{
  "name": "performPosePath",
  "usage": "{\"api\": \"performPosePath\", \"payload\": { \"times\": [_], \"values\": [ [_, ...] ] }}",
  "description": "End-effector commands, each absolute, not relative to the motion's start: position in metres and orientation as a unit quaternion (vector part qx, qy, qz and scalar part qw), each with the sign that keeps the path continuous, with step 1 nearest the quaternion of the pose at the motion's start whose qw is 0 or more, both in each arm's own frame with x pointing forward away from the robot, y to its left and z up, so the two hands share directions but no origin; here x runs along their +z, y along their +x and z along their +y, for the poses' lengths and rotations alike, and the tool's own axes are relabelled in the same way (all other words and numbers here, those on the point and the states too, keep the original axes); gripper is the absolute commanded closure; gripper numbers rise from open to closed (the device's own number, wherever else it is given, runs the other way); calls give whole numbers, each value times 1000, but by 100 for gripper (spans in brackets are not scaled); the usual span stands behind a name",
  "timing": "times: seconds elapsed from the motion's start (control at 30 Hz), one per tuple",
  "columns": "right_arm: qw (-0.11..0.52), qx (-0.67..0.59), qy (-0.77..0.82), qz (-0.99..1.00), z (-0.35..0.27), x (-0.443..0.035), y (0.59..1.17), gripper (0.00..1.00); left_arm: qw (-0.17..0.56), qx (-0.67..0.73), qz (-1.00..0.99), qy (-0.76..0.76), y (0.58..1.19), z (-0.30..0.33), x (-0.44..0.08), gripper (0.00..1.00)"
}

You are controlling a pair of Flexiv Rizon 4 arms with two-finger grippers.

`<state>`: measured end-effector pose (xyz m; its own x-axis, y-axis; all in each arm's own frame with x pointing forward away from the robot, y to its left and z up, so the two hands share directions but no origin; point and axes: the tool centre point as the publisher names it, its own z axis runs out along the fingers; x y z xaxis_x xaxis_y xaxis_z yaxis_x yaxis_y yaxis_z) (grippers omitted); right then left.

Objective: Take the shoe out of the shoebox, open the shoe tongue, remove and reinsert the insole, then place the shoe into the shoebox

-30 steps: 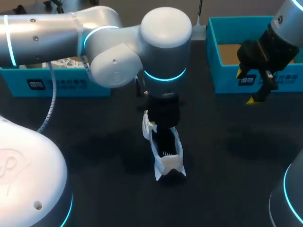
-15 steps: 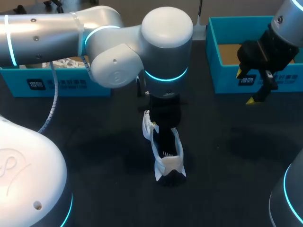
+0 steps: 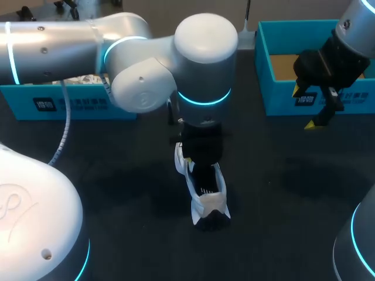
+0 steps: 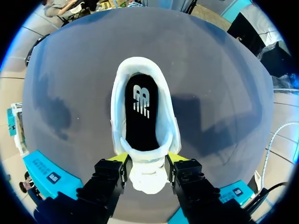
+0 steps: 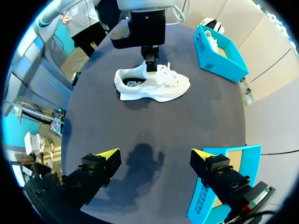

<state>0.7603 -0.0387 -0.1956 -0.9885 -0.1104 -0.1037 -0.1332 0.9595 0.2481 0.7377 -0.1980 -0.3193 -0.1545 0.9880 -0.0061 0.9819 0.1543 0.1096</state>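
1. Surroundings. The shoe (image 3: 206,190) stands upright on its sole near the middle of the dark counter (image 3: 117,175). In the head view the left arm (image 3: 193,52) crosses above it and hides its front half. In the left wrist view the left fingers (image 4: 122,158) clamp the white tongue (image 4: 147,171) from both sides. Ahead of them lies the open collar with the black insole (image 4: 140,116) seated inside the shoe. The right fingers (image 5: 106,154) are spread wide and hold nothing. They hang above the counter at the front wall of the right box (image 3: 281,99), well apart from the shoe.

2. Containers. The left box (image 3: 76,104) sits at the counter's far left, partly hidden behind the left arm. It holds white contents (image 5: 210,23) that cannot be identified. The right box sits at the far right. The visible part of its brown floor (image 3: 286,65) is bare.

3. Clearance. Bare counter surrounds the shoe on every side. The shoe is well apart from both boxes and from the counter's edges. In the right wrist view a broad open stretch of counter lies between the right fingers and the shoe.
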Motion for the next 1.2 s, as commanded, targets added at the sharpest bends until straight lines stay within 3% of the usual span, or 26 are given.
{"api": "performPosePath", "payload": {
  "times": [0.03,0.13,0.27,0.33,0.4,0.5,0.53,0.6,0.7,1.0,1.07,1.2],
  "values": [
    [44,126,-61,989,-37,-197,761,0,33,42,758,650,740,-202,-326,53],
    [44,126,-61,989,-37,-197,761,0,35,43,759,648,741,-201,-324,48],
    [44,126,-61,989,-37,-197,761,0,45,40,762,645,745,-200,-313,16],
    [44,126,-61,989,-37,-197,761,0,49,42,764,643,748,-199,-311,13],
    [44,126,-61,989,-37,-197,761,0,50,41,765,641,750,-198,-310,15],
    [44,126,-61,989,-37,-197,761,0,49,41,765,641,751,-198,-310,32],
    [44,126,-61,989,-37,-197,761,0,49,41,765,641,751,-199,-310,43],
    [44,126,-61,989,-37,-197,761,0,49,40,763,643,749,-200,-311,47],
    [44,126,-61,989,-37,-197,761,0,49,37,760,647,745,-202,-312,60],
    [44,126,-61,989,-37,-197,761,0,49,38,759,648,735,-206,-327,65],
    [44,126,-61,989,-37,-197,761,0,48,34,762,645,733,-207,-333,71],
    [44,126,-61,989,-37,-197,761,0,44,33,761,646,729,-210,-341,69]
  ]
}}
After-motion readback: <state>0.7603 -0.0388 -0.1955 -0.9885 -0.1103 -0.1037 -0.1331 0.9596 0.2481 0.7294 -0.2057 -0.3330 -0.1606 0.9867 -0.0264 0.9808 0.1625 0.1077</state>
